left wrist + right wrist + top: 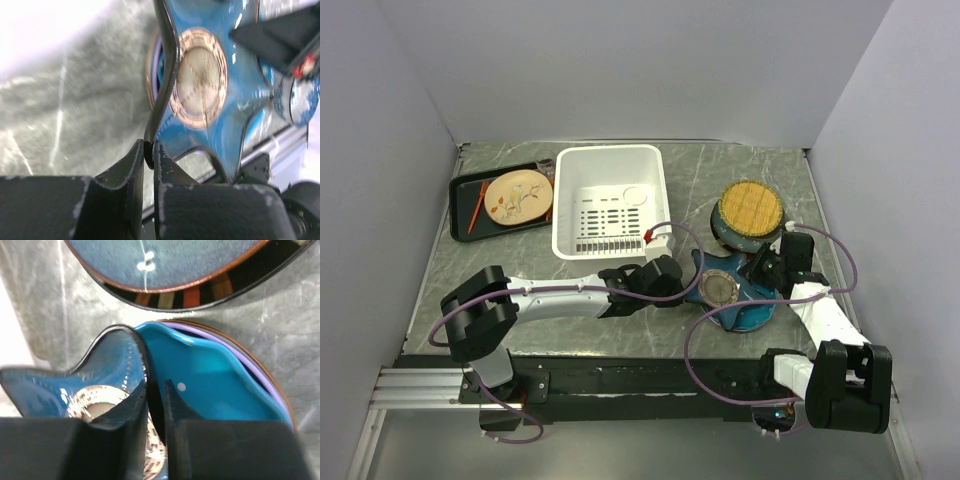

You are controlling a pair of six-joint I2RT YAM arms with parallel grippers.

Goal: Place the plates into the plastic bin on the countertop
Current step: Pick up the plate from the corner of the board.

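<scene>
Your two arms match: white shells on the long links, chunky black housings at the joints and bases. A thin purple cable (687, 355) loops off the right arm (825, 318); another trails the left arm (555, 300). The left gripper (148, 149) has matte black fingers (122, 190) with pale, scuffed edges — the right gripper (156, 390) has plain black ones.

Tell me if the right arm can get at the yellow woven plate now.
Probably yes: the yellow woven plate lies uncovered just beyond the right gripper, but that gripper first has to let go of the blue star-shaped plate.
</scene>
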